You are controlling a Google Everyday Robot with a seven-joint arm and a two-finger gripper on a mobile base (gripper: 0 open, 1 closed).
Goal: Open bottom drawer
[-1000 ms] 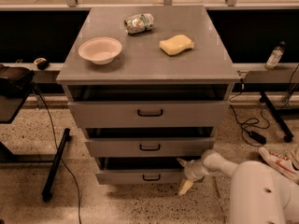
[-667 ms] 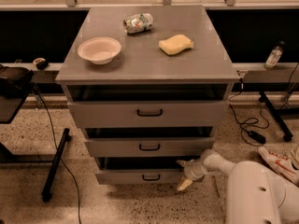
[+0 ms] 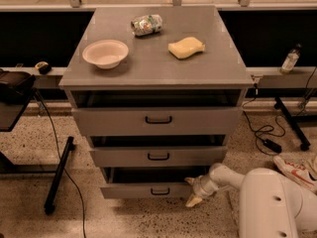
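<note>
- Speckled terrazzo floor (image 3: 99, 148) carries a grey cabinet (image 3: 158, 71) with three drawers; a white bowl (image 3: 105, 52), a yellow sponge (image 3: 186, 47) and a crumpled can (image 3: 146, 25) sit on its top.
- The bottom drawer (image 3: 133, 190) is at the cabinet's 6 o'clock, below the middle drawer (image 3: 124, 156). A dark gap shows above its front, so it looks partly drawn out.
- Its black bar handle (image 3: 160, 191) sits free at the centre of the front.
- The gripper (image 3: 192, 191) is at 3 o'clock from that handle, at the front's right end, with the white arm (image 3: 233, 176) reaching in from 4 o'clock.
- Its two pale tips stand apart, one above the other; it seems to touch the drawer's front, though whether it holds it is hard to judge.
- To do this step well, the pull should run straight out towards 6 o'clock, level with the runners. A sideways tug from the right corner could rack the drawer and jam it.
</note>
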